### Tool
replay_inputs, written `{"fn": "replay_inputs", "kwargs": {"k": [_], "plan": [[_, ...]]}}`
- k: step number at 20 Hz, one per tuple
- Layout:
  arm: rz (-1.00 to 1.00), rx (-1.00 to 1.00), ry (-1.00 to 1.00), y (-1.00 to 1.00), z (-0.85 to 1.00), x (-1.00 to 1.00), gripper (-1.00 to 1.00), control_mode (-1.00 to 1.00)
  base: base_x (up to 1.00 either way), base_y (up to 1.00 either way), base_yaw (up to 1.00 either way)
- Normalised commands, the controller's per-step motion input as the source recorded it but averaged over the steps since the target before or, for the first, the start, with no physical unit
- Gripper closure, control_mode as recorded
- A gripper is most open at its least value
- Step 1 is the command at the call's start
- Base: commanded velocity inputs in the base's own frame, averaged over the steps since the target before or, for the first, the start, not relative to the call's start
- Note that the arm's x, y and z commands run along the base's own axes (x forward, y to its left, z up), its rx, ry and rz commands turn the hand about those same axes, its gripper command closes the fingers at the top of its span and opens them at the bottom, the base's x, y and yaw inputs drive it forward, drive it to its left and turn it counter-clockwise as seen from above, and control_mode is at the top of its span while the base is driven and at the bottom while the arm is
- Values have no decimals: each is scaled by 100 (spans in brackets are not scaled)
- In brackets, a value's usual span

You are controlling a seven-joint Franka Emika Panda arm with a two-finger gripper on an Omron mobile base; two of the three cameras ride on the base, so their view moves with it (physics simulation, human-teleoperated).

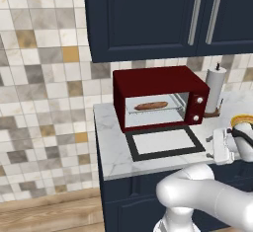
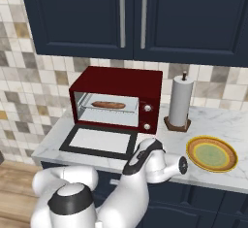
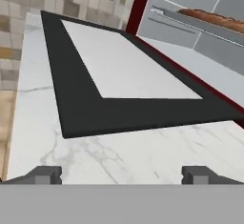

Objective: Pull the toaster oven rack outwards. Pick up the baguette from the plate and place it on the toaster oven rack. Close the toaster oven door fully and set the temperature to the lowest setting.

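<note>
**Closing the door is where this can slip**

Resting on the toaster oven rack (image 1: pixel 155 109) inside the toaster oven (image 1: pixel 158 82), the baguette (image 1: pixel 150 105) sits at the centre of the left base view; the plate (image 2: pixel 212 153), at the lower right of the right base view, is bare. The toaster oven door (image 3: pixel 109 80) lies folded flat on the marble counter (image 3: pixel 119 156), filling the upper half of the hand view, its right side edge just ahead of the gripper (image 3: pixel 123 174), whose fingers (image 3: pixel 45 174) are spread wide and grasp nothing.

Judging from this, the door close comes next, and the risk lies there. The door sits flush on the counter, so fingers coming in too high could skate over the frame, and too low could jam into the marble. I cannot tell where the handle is. If the rack juts past the cavity, the rising door could strike it. The knobs (image 1: pixel 198 108) are small, and an off-centre pinch could slip.
</note>
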Motion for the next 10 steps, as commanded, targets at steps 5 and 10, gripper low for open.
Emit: {"fn": "replay_inputs", "kwargs": {"k": [5,10], "plan": [[2,5,15,0,-9,3,-100,-100,0,0,0],[6,12,15,18,-6,0,-100,-100,0,0,0]]}}
